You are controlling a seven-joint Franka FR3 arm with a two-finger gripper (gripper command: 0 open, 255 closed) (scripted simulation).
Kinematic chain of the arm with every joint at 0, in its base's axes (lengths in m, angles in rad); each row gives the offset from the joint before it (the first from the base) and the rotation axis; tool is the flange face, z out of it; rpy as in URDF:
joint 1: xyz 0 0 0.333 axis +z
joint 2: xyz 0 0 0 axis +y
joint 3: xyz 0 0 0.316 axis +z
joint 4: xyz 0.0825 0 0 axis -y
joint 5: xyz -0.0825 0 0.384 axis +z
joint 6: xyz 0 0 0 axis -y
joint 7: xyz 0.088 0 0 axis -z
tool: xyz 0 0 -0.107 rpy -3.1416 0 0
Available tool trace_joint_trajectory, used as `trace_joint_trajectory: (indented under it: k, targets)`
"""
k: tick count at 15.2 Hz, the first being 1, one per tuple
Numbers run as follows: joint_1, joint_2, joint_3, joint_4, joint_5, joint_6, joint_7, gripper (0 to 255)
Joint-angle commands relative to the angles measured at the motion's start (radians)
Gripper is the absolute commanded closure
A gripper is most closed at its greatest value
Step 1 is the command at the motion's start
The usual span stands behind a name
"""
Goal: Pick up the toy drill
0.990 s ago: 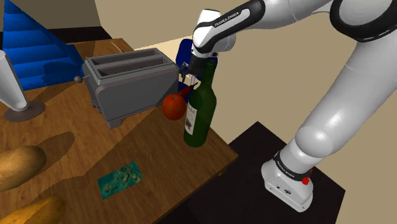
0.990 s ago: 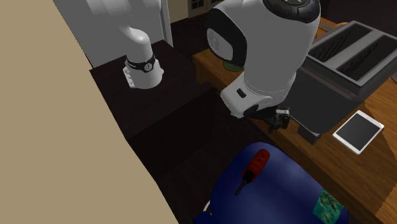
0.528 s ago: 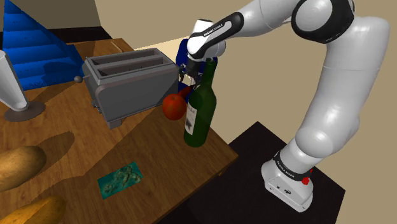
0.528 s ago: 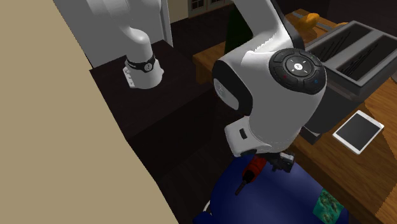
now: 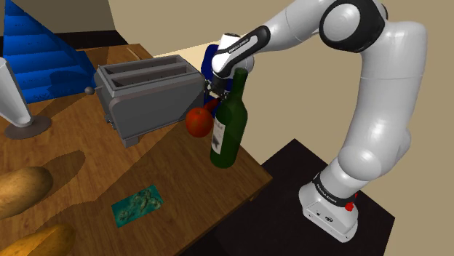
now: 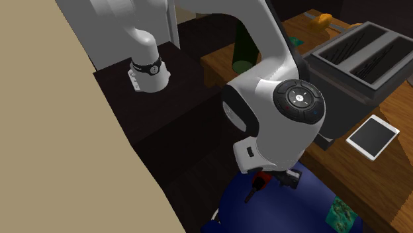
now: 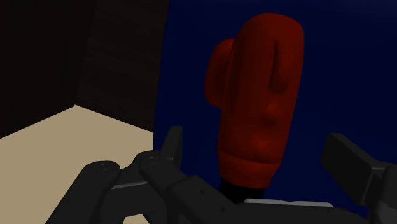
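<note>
Comparing with a second before, what had moved?

The white arm had swung down to the blue cushion, bringing the gripper over the red toy drill, which lay on top of that cushion.

Was the drill held?

No. The gripper's black fingers stood apart, one on each side of the drill's body, with no contact I could see. The approach looked finished; closing on the drill and lifting it remained.

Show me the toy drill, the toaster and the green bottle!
toy drill [image 7: 257, 108], wrist view, middle of its red body.
toaster [image 5: 149, 100], shoulder view, on its grey side wall.
green bottle [image 5: 234, 124], shoulder view, on its glass belly.
</note>
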Motion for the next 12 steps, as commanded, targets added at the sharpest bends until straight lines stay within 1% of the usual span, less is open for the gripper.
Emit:
trace_joint_trajectory:
  k: [1, 2, 12]
  targets:
    - [-0.001, 0.009, -0.001, 0.001, 0.0, 0.009, -0.003, 0]
    - [-0.001, 0.01, -0.001, 0.001, 0.0, 0.009, -0.003, 255]
    - [-0.002, -0.001, 0.0, 0.001, 0.0, -0.001, -0.002, 255]
